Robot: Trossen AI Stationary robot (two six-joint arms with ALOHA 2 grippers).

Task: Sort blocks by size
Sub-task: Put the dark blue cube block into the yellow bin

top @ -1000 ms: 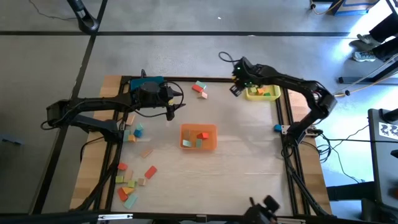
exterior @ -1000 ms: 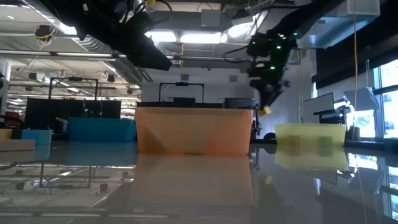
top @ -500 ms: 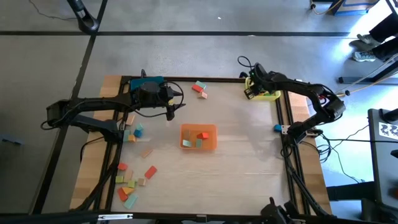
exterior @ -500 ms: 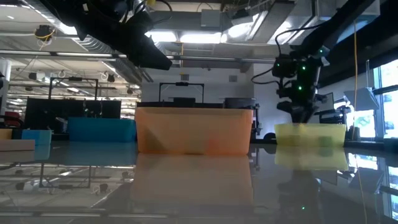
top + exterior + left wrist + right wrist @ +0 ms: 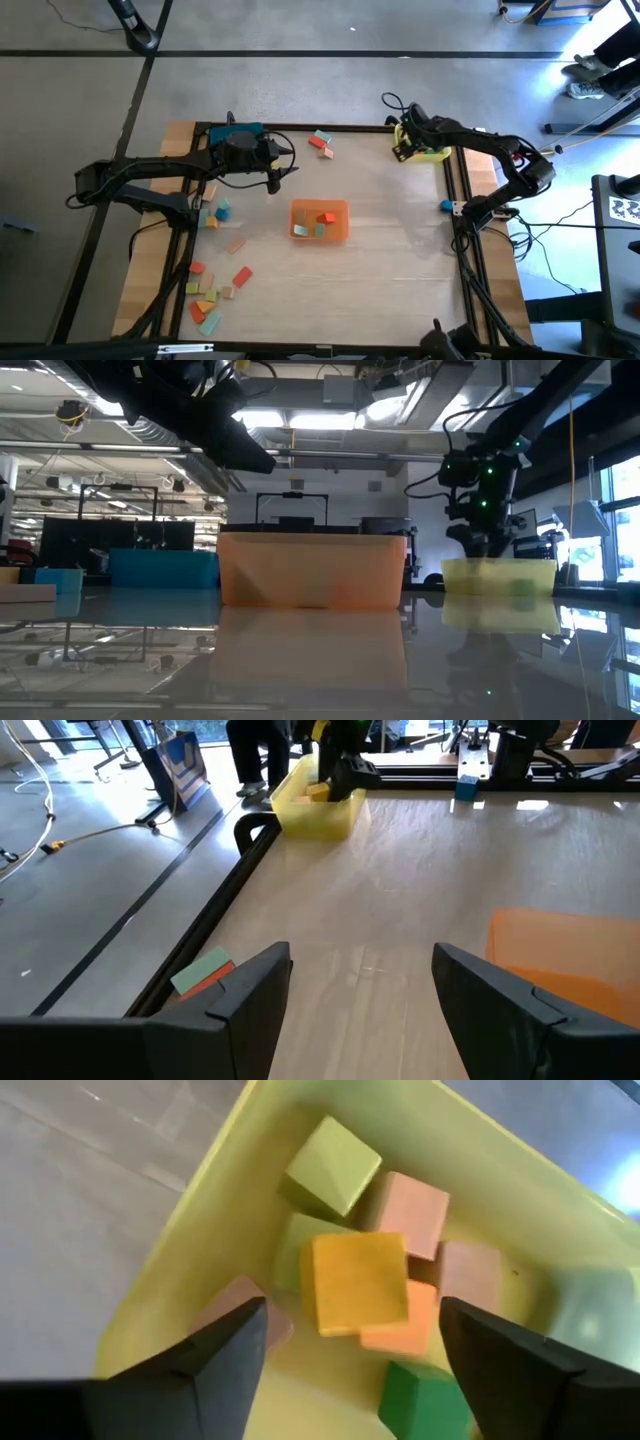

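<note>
yellow tray [image 5: 432, 153] mostly hidden under right claw [image 5: 404, 147] from above; blocks [image 5: 310, 592] in orange tray [image 5: 312, 569] only faint blurs in low view

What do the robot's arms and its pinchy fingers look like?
Both arms are dark, nearly black, built of thin jointed segments with black cables looping alongside. The left gripper ends in two flat, wedge-shaped dark fingers; the right gripper has the same kind of dark fingers. In the low view, small green lights glow on the right arm's wrist.

Yellow tray [image 5: 190, 1230] holds yellow, pink, orange and green blocks [image 5: 357, 1280]; another tray [image 5: 335, 230] is orange.
</note>
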